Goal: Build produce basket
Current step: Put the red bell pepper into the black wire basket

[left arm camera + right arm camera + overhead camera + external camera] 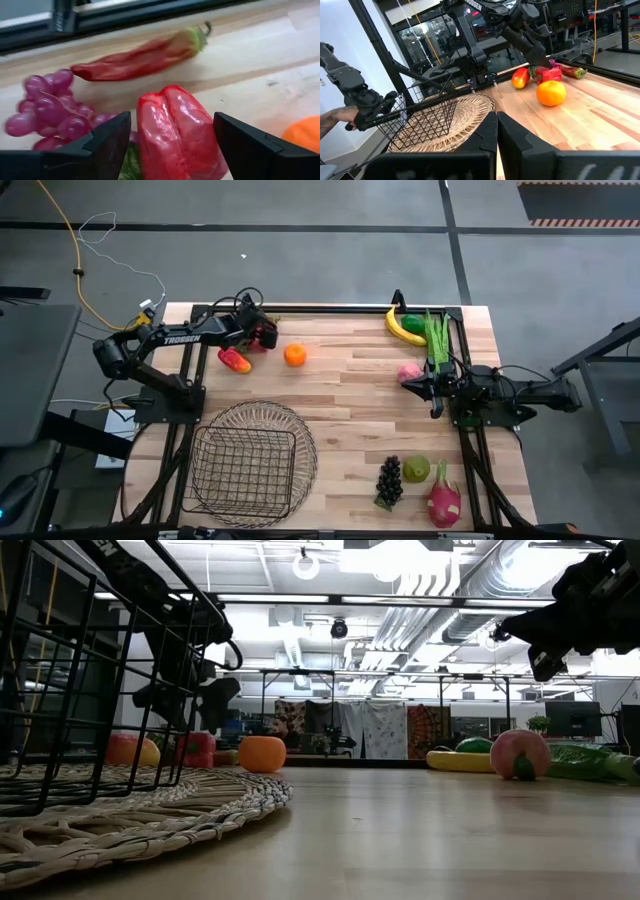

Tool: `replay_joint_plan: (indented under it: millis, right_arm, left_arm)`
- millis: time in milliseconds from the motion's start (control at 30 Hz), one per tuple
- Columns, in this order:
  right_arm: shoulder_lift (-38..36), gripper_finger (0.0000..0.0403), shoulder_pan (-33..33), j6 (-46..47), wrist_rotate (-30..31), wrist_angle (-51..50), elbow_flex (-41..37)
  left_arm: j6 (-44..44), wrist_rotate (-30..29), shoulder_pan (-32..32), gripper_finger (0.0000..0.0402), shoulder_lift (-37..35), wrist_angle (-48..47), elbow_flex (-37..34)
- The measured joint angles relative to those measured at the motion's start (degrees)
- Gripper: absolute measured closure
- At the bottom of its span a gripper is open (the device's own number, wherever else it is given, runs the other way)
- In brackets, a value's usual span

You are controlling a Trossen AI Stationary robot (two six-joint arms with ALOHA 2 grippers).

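My left gripper (262, 332) (171, 120) is open at the table's far left. Its fingers stand on either side of a red bell pepper (175, 130) that lies on the table. Purple grapes (50, 107) and a long red chili (145, 57) lie just beyond it, with a mango (235, 360) and an orange (295, 354) close by. My right gripper (408, 381) (497, 125) is shut and hovers above the table beside the pink peach (408, 369) (518, 753). The wire basket (200, 470) (420, 120) sits on a round woven mat (300, 430) at the near left.
Banana (403, 330), a green fruit (414, 323) and green beans (436, 340) lie at the far right. Dark grapes (390, 480), a green fruit (416, 468) and a dragon fruit (444, 498) lie at the near right. Bare wood (350, 410) spans the middle. A black frame rail (330, 310) borders the far edge.
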Motion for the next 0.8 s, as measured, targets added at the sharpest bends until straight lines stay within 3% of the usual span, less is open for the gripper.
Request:
replay_joint_plan:
  millis: [367,800]
  right_arm:
    - [0.0,0.0403,0.0,0.0,0.0,0.0,0.0]
    - [0.0,0.0403,0.0,0.0,0.0,0.0,0.0]
  left_arm:
    - [2.7,6.1,0.0,0.0128,0.0,-0.1,-0.2]
    - [4.7,7.0,-0.1,0.0128,-0.2,0.4,-2.1]
